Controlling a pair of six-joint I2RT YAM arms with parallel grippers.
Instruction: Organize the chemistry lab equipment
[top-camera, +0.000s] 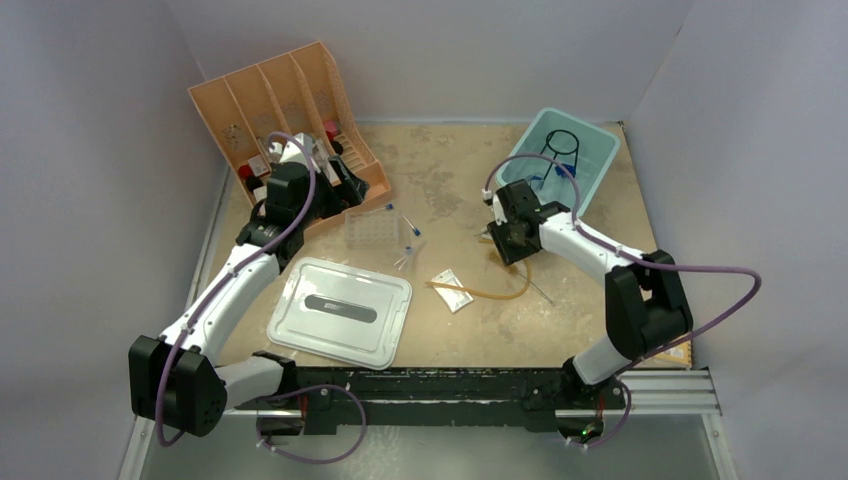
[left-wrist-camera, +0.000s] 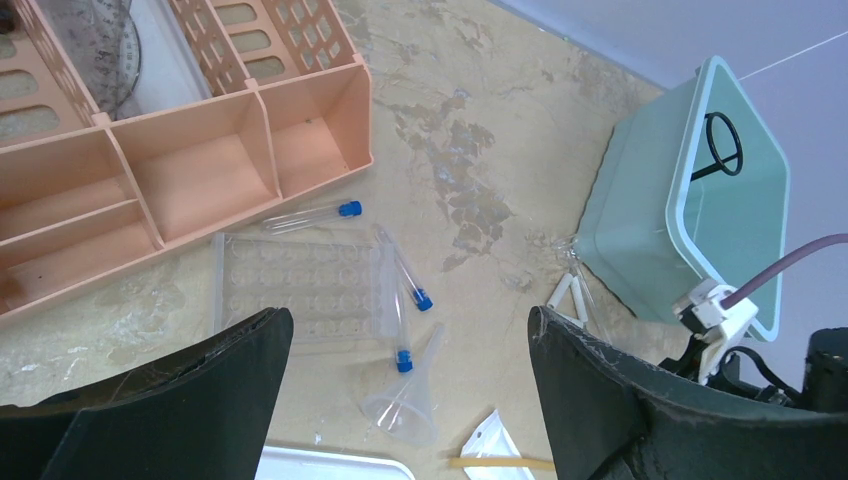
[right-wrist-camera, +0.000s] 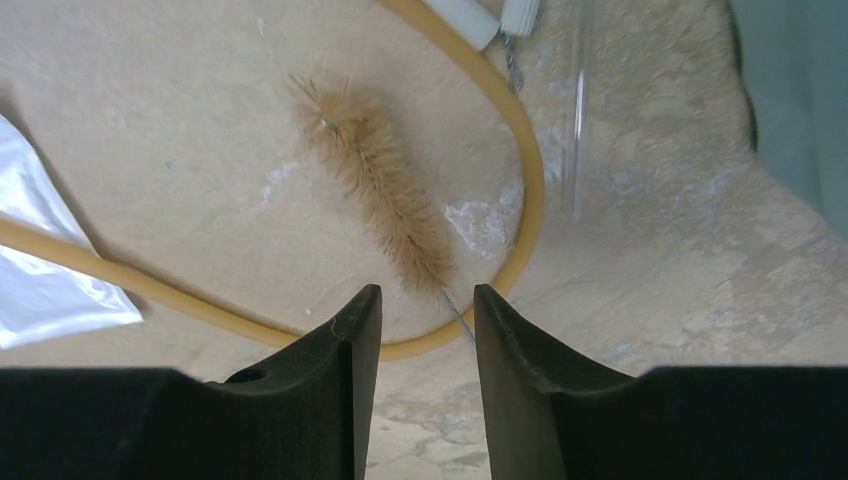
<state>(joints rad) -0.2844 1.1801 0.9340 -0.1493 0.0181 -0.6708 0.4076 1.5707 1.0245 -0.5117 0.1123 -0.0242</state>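
My right gripper (right-wrist-camera: 427, 292) hovers low over the table with its jaws narrowed and a gap still between them. A tan bristle brush (right-wrist-camera: 375, 190) lies just ahead of the fingertips, and its thin wire handle runs toward the right finger. The amber rubber hose (right-wrist-camera: 525, 180) curves round the brush. My left gripper (left-wrist-camera: 410, 315) is wide open above the clear tube rack (left-wrist-camera: 290, 285), the blue-capped tubes (left-wrist-camera: 410, 280) and a clear funnel (left-wrist-camera: 410, 400). The wire triangle (left-wrist-camera: 570, 295) lies by the teal bin (left-wrist-camera: 690, 200), which holds the black wire ring (left-wrist-camera: 722, 145). The small clear packet (top-camera: 452, 288) rests under the hose's left end.
The peach slotted organizer (top-camera: 270, 100) stands at the back left, close to my left arm. A pale lid (top-camera: 340, 310) with a dark handle slot lies at the front left. The teal bin (top-camera: 590, 150) sits at the back right, against the wall.
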